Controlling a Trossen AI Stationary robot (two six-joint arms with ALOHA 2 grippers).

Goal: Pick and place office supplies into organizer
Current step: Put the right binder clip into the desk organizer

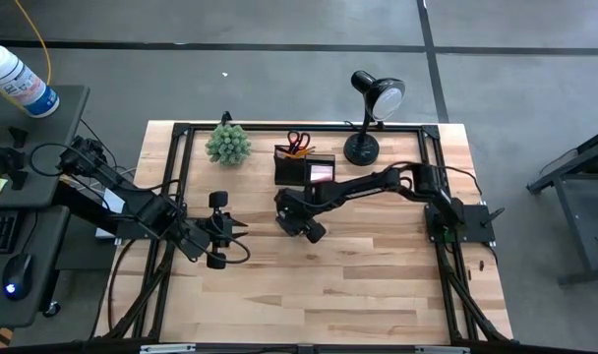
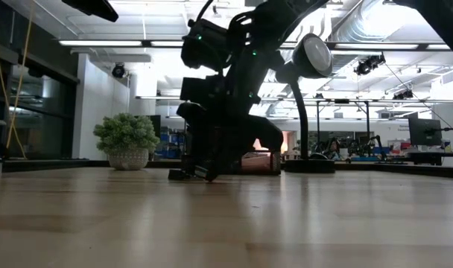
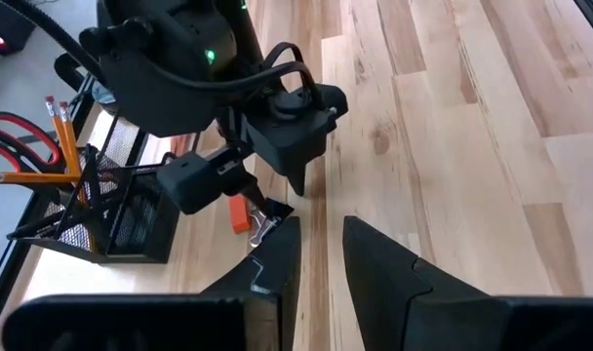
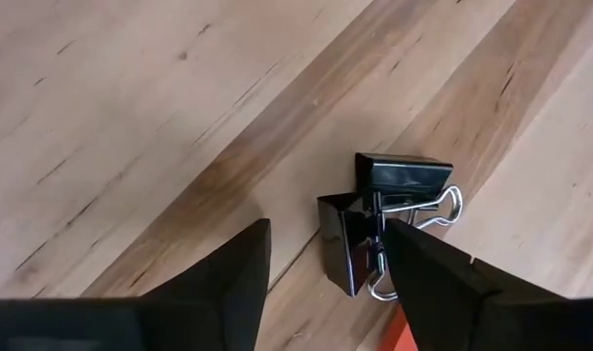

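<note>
Surface: a pale wooden table [image 1: 378, 285] of butcher-block planks, edged by a black metal frame.
Room: grey floor around the table in the high view; the low view shows a bright hall with ceiling lights, ducts and desks far behind.
Right gripper [image 4: 326, 255]: lowered to the tabletop near the middle, fingers about half open, holding nothing.
Binder clips [image 4: 379, 229]: two black clips with wire handles lie together on the wood, between the right fingertips and just ahead of them, close to one finger; whether they touch it cannot be told.
Orange bit [image 3: 239, 214]: small, on the wood just beside the clips.
Organizer [image 1: 304, 164]: black mesh, just beyond the right gripper, with red-handled scissors [image 1: 298, 142] and orange pencils [image 3: 64, 139] standing in it, a pink pad [image 1: 321, 173] in the lower section.
Left gripper [image 3: 321, 255]: over bare wood, pointing at the right gripper, fingers partly apart, empty.
Surroundings: a green plant ball [image 1: 227, 145] and a black desk lamp [image 1: 370, 113] flank the organizer at the table's far edge.
In the way: in the low view, the right arm hides most of the organizer.
</note>
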